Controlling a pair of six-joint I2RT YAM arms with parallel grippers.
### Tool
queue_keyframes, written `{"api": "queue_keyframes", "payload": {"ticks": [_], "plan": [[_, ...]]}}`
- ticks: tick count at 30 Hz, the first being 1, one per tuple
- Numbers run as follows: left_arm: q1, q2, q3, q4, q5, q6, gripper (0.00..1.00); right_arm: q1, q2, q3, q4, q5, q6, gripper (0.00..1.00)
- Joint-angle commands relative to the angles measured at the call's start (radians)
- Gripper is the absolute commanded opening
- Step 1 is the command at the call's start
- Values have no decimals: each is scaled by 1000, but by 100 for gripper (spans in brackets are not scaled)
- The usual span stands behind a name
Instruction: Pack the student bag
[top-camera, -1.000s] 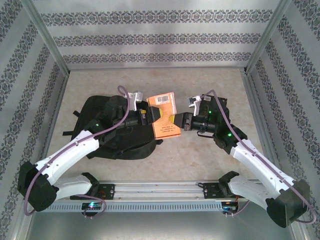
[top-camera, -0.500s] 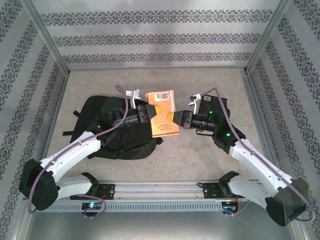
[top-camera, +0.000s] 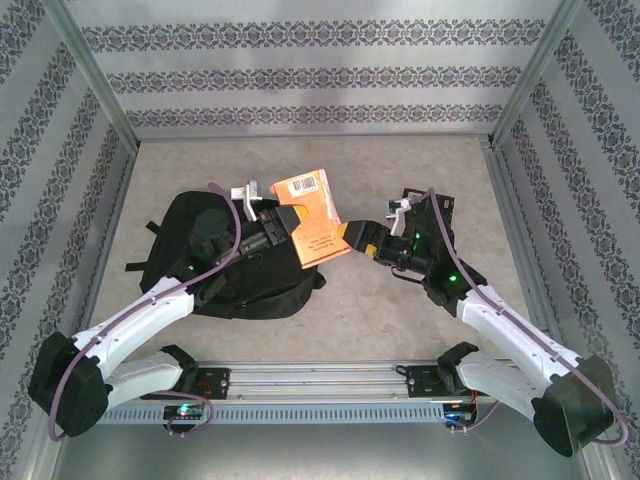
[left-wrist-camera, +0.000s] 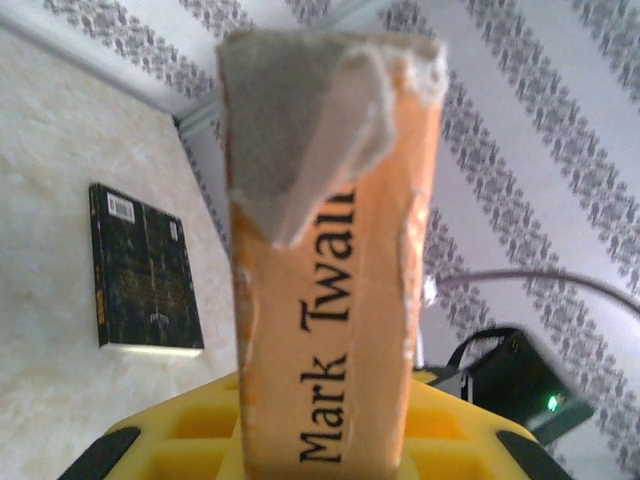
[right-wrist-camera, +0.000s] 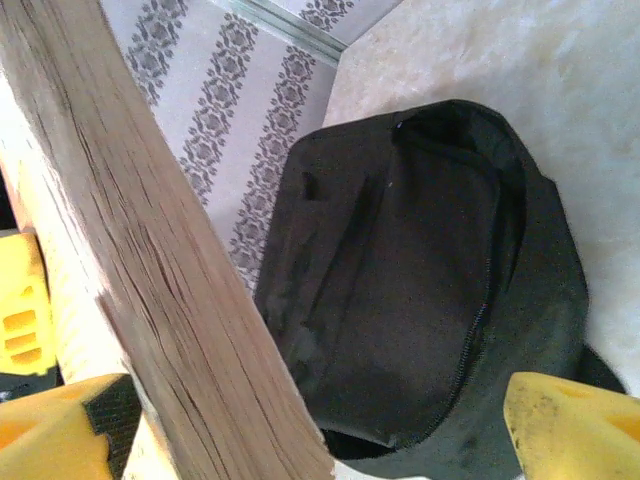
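Handover: orange book (top-camera: 312, 218) now in the left hand (top-camera: 287, 222)
It clamps the spine, student bag (top-camera: 170, 232) beneath it; the right hand (top-camera: 362, 238) has let go, jaws wide.

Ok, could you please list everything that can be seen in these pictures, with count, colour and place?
large soft black fabric backpack: one, black, lying on the left part of the table.
worn orange paperback book: one, orange, held up between the two arms, beside the backpack.
thin dark rectangular book: one, blackish, flat on the table near a wall.
pale marbled table: one, beige, under everything.
patterned wall panels: three sides, white and grey, around the table.
left gripper: one, yellow fingers, shut on the orange book.
right gripper: one, yellow fingers, open, at the orange book's right edge.
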Motion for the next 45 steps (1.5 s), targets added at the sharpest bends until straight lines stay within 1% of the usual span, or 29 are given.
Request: {"api": "queue_keyframes", "payload": {"ticks": [1, 3, 7, 11, 15, 18, 20, 25, 28, 30, 32, 34, 36, 37, 38, 39, 41, 43, 45], "plan": [[10, -10, -27, 256, -141, -119, 0, 53, 32, -28, 308, 13, 176, 97], [10, 2, -32, 292, -172, -148, 0, 87, 59, -30, 388, 33, 226, 98], [4, 32, -39, 349, -210, -203, 0, 147, 110, -47, 566, 124, 311, 98], [1, 34, -66, 375, -259, -232, 0, 180, 206, -33, 760, 149, 392, 97], [-5, 41, -90, 410, -286, -265, 0, 207, 268, -11, 815, 198, 410, 93], [-9, 42, -110, 420, -307, -281, 0, 227, 284, -5, 831, 268, 398, 87], [-14, 42, -126, 420, -318, -288, 0, 236, 290, -4, 849, 311, 386, 78], [-24, 49, -156, 419, -340, -297, 0, 243, 286, 8, 834, 354, 350, 56], [-30, 66, -150, 388, -319, -297, 0, 246, 289, 10, 808, 354, 331, 44], [-36, 85, -153, 394, -296, -289, 0, 246, 286, 0, 789, 364, 314, 34], [-38, 86, -172, 394, -286, -288, 7, 241, 261, -13, 737, 379, 281, 21], [-37, 66, -200, 370, -287, -273, 20, 232, 212, -25, 618, 406, 244, 13], [-21, 24, -229, 302, -274, -227, 44, 207, 151, -54, 511, 424, 214, 8], [-7, 6, -232, 242, -251, -204, 52, 190, 125, -63, 472, 422, 199, 6], [10, -26, -224, 145, -225, -164, 59, 168, 94, -66, 394, 410, 175, 2], [24, -53, -202, 14, -207, -119, 62, 143, 61, -66, 313, 398, 149, 0], [30, -72, -130, -221, -178, 6, 64, 105, -8, -76, 159, 404, 104, 0], [29, -58, -33, -458, -166, 149, 64, 65, -78, -84, 14, 412, 58, 0], [28, -10, 44, -633, -163, 257, 65, 33, -148, -88, -130, 433, 5, 0]]}}
